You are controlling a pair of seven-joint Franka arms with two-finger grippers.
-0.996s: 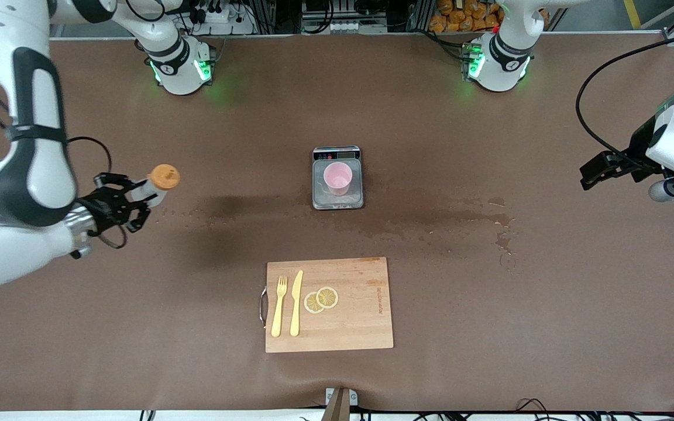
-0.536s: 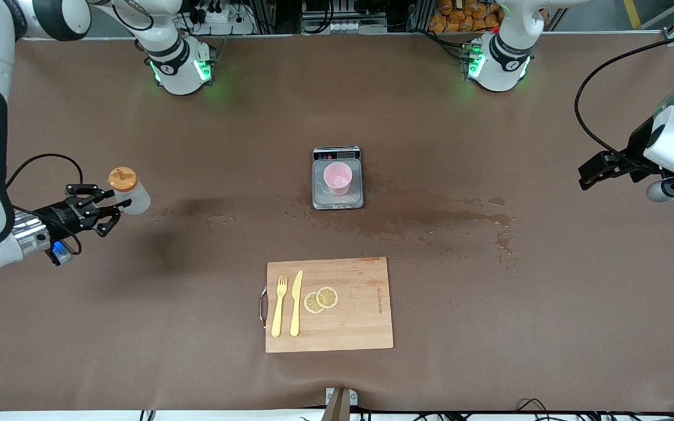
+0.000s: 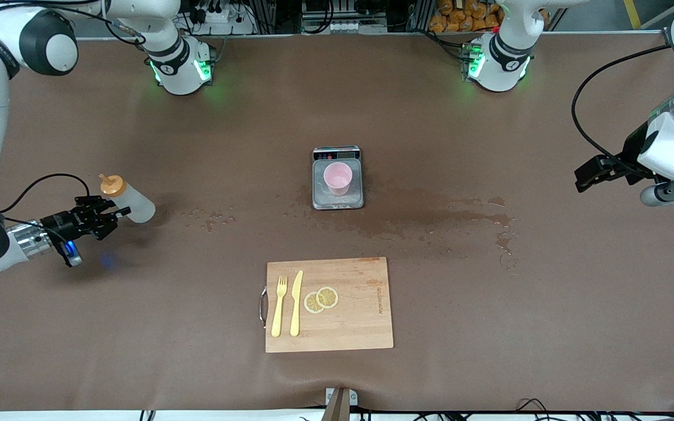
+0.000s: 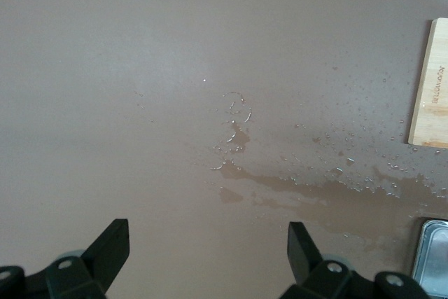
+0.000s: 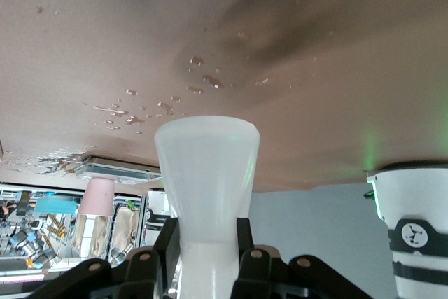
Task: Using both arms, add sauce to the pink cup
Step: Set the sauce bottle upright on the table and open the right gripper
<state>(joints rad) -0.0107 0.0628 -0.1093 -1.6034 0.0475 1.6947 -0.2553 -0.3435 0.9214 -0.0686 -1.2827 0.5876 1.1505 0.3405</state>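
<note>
The sauce bottle (image 3: 129, 204), whitish with an orange nozzle cap, is held slightly tilted at the right arm's end of the table, its base still above the surface. My right gripper (image 3: 113, 214) comes in from the side and is shut on the bottle's body (image 5: 208, 173), with both fingers (image 5: 155, 243) pressed against it. The pink cup (image 3: 337, 178) stands upright on the grey scale (image 3: 320, 200) at the table's middle, and the right wrist view shows the cup (image 5: 96, 196) in the distance. My left gripper (image 3: 586, 175) waits open and empty over the left arm's end (image 4: 206, 253).
A wooden cutting board (image 3: 348, 316) with a yellow fork, a yellow knife and lemon slices (image 3: 320, 299) lies nearer to the front camera than the scale. A wet spill (image 3: 448, 219) spreads from the scale toward the left arm's end. The left wrist view shows the spill (image 4: 315, 187) and the board's edge (image 4: 428, 82).
My right arm has carried the bottle down and out toward its own end of the table, turning it from tipped over to nearer upright. The left arm has barely shifted.
</note>
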